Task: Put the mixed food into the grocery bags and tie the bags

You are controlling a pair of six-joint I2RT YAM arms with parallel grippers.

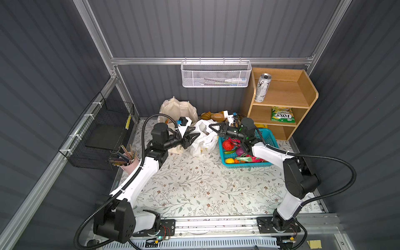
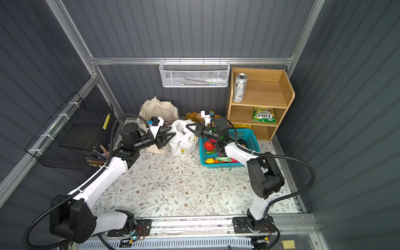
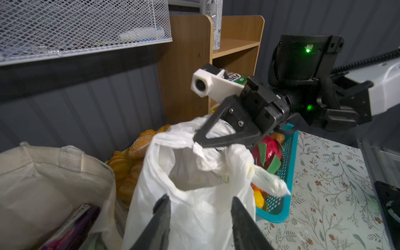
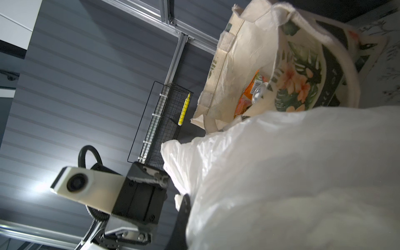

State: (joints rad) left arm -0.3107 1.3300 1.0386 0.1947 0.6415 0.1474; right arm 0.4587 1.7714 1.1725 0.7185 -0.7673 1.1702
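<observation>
finding one: the plastic bag (image 1: 203,140) stands on the table between the cloth tote (image 1: 177,108) and the blue basket (image 1: 268,138), mouth up and sagging. your right gripper (image 3: 198,140) is clenched on a bunched piece of the bag's far rim and holds that side up. your left gripper (image 3: 200,198) is released, jaws spread, just short of the near rim. it holds nothing.

finding two: some goods are already packed. the drink can (image 1: 262,87) stands upright on the top board of the shelf (image 1: 307,93), and the sweets pouch (image 1: 282,116) lies on the board below. bread rolls (image 1: 216,116) lie behind the bag. the tote already shows an orange packet (image 4: 246,97) inside.

assessment: the bag is thin film, light, limp and slick. i judge it will collapse if either side is dropped, and it may tear under a hard pull. take the near rim as a gathered fold, not a single layer, and pinch well in from the edge. the loose handle (image 3: 270,184) on the basket side looks the better hold for tying. the can is rigid and smooth: grip it round the middle, upright.
</observation>
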